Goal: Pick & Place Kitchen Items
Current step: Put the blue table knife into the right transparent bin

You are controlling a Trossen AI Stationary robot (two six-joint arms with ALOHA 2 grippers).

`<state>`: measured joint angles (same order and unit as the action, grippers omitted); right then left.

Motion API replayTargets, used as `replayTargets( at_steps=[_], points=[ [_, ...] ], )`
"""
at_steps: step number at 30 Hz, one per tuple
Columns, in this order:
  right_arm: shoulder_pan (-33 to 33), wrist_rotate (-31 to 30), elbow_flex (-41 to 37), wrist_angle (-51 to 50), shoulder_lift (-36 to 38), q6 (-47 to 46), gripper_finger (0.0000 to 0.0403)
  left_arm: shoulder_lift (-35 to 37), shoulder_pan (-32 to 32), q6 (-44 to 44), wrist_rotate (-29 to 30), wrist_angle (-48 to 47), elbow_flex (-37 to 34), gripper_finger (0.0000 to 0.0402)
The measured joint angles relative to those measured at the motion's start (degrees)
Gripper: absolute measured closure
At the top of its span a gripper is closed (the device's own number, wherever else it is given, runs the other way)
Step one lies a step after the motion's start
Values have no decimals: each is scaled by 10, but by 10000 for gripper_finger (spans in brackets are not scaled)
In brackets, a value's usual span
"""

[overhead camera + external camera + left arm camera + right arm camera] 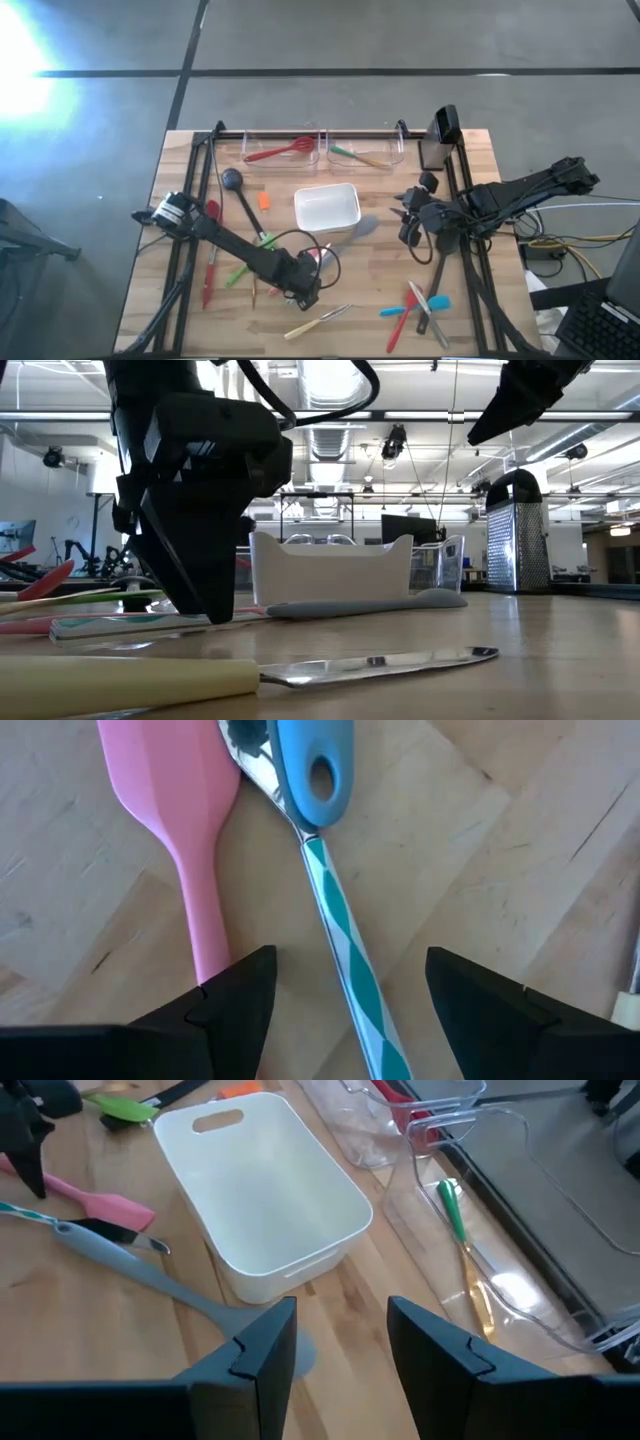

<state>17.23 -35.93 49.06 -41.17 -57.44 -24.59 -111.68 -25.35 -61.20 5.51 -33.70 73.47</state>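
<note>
L gripper (345,995) jaws apart over teal spoon (350,960) nr bench front: light, stiff, thin, prob slippery, grab mid-handle; R gripper (340,1345) jaws apart

I'm working in a lab or workshop hall: beyond the wooden table (560,630) I see exposed ceiling ducts (335,435), strip lights, monitors (405,528) and polished concrete floor (330,40).

Left claw (345,995) straddles striped handle (350,955) (pink spatula (185,840) crowds alongside).
</note>
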Motion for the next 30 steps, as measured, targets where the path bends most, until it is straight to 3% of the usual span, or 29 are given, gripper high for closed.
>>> replayTargets(
  at_steps=[10, 25, 30],
  points=[
    [0, -3, 0, 0, 1, 22, 272, -7, 0, -15, -5, 4, -3, 162],
    [0, -3, 0, 0, 0, 35, 296, -37, 4, -18, 5, 11, -6, 362],
    [0, -3, 0, 1, 0, 44, 304, -42, 9, -17, 8, 13, -6, 374]
  ],
)
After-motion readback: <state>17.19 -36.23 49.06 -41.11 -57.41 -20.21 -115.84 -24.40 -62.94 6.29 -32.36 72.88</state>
